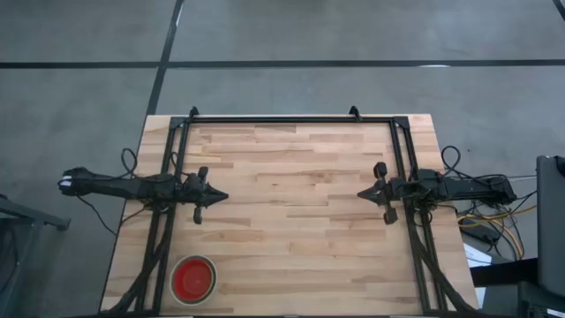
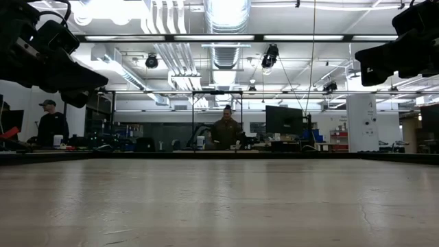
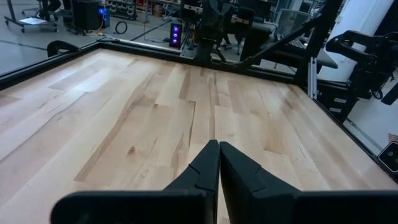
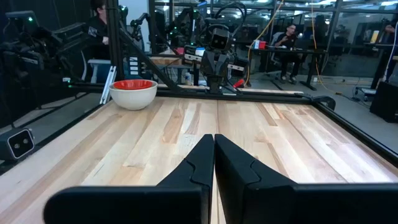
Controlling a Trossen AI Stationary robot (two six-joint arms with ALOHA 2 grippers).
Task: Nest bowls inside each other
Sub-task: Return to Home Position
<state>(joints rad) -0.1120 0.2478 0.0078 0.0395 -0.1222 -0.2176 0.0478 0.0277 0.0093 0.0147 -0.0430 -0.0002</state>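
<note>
- The red bowl point(image 1: 193, 279) is seen nested inside the whitish bowl point(image 4: 133, 98), near a corner of the table point(image 1: 291, 177) on the left arm's side.
- The left gripper point(image 3: 219, 144) is held above the table's left side, its fingers pressed together on nothing.
- The right gripper point(image 4: 214, 137) is held opposite, above the right side, fingers likewise together and empty.
- Both grippers are kept well apart from the bowls.
</note>
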